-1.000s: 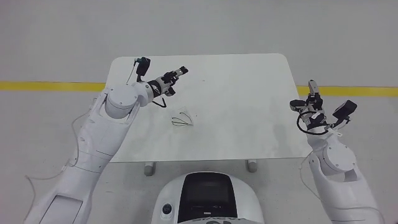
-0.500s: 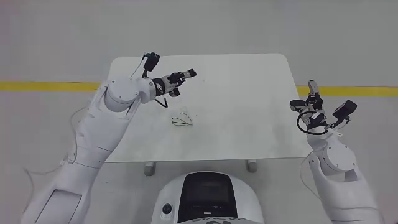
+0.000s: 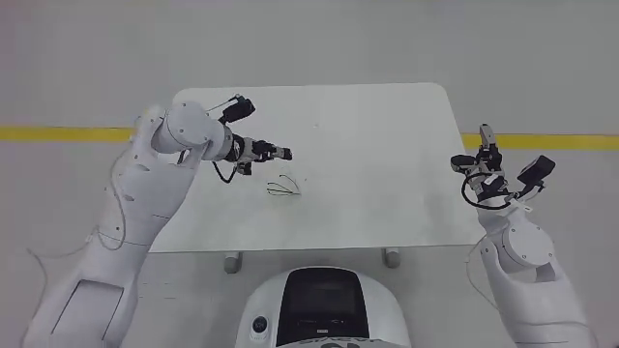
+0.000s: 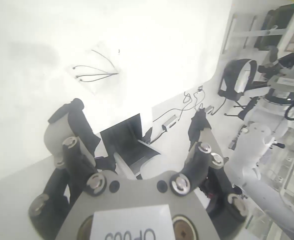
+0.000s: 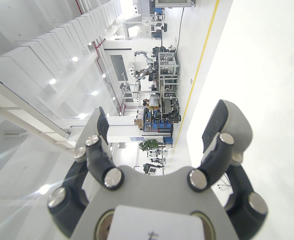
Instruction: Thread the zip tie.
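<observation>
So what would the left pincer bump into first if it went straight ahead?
Hard to say: the left pincer might meet the table, but depth is unclear; the zip ties lie to one side of its line.

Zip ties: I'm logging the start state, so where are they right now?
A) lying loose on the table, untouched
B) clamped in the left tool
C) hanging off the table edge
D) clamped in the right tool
A: the zip ties lie in a small bunch on the table, and the left tool is open, empty and apart from them.
</observation>
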Robot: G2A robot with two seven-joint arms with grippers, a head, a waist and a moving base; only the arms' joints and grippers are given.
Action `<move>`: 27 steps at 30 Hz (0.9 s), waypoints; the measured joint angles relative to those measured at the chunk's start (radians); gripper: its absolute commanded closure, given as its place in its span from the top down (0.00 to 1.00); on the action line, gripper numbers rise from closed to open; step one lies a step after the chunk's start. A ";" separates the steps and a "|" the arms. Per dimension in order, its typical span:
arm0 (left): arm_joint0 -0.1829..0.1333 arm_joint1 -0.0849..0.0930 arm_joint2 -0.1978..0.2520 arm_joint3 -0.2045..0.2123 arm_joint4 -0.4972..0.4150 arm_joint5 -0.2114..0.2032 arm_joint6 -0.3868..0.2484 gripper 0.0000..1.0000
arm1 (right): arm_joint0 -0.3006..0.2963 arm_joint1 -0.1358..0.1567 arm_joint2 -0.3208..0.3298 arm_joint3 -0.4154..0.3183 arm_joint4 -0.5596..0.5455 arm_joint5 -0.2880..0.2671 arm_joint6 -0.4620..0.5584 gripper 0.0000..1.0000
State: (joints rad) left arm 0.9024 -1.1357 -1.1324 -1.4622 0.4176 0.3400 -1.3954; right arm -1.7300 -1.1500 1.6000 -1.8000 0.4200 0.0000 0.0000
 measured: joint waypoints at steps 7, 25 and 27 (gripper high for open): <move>0.003 -0.001 0.007 -0.002 -0.019 0.000 0.006 1.00 | 0.000 0.000 0.000 0.000 0.000 0.000 0.000 1.00; -0.141 -0.017 0.258 0.273 -0.201 0.000 0.005 1.00 | 0.000 0.000 0.000 0.000 0.000 0.000 0.000 1.00; -0.141 -0.017 0.258 0.272 -0.199 0.000 0.005 1.00 | 0.000 0.000 0.000 0.000 0.000 0.000 0.000 1.00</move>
State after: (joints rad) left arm 0.7612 -1.1526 -0.8747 -1.1902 0.2182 0.3400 -1.3900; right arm -1.7300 -1.1500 1.6000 -1.8000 0.4200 0.0000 0.0000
